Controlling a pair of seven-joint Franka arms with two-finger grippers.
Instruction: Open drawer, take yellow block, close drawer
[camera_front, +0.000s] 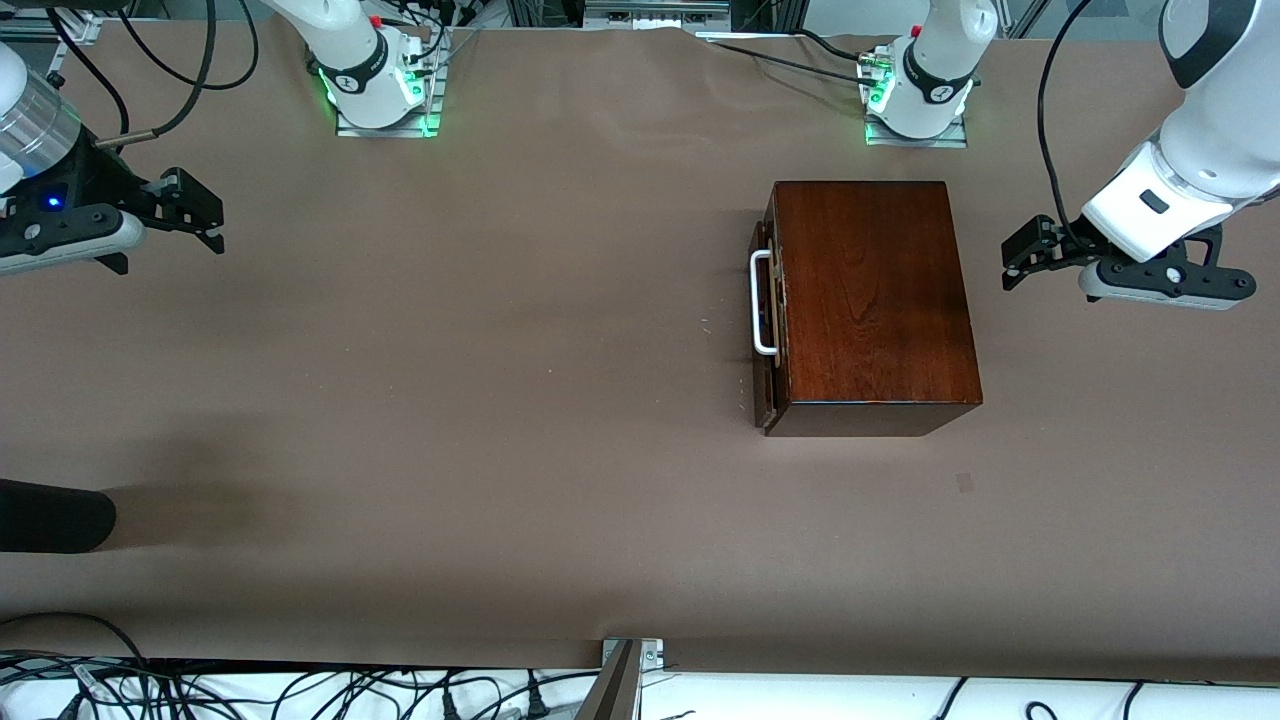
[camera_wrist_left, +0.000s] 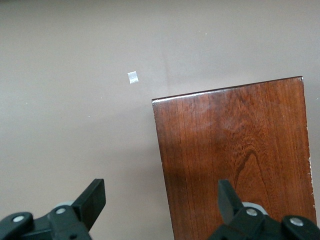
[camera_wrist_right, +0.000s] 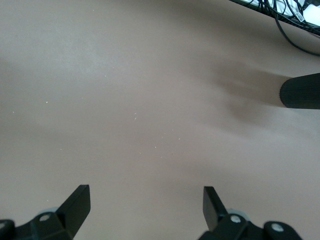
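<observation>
A: Box position?

B: Dark-wood box (camera_front: 872, 300) sits on the brown counter (camera_front: 450, 400), toward the left arm's end. The drawer (camera_front: 767, 330) is in it, pushed nearly flush, its reddish-brown front facing the right arm's end. White bar handle (camera_front: 760, 303) on that front, nothing touching it.

A: Yellow block?

B: Not visible in any view. Cannot tell where it is.

A: Left gripper?

B: Left gripper (camera_front: 1022, 262) is up in the air over bare counter, just off the box's closed end, not touching it. Fingers (camera_wrist_left: 93, 200) spread wide apart, nothing between them. The left wrist view looks down on the box's glossy top and a small pale square mark (camera_wrist_left: 133, 77) on the counter near the box's corner.

A: Right gripper?

B: Right gripper (camera_front: 195, 212) is over the counter at the right arm's end, well apart from the box. Fingers (camera_wrist_right: 77, 202) apart, empty.

A: Anything else on the surface?

B: A dark rounded object (camera_front: 52, 515) pokes in from the edge at the right arm's end, nearer the front camera. Also shows in the right wrist view.
</observation>
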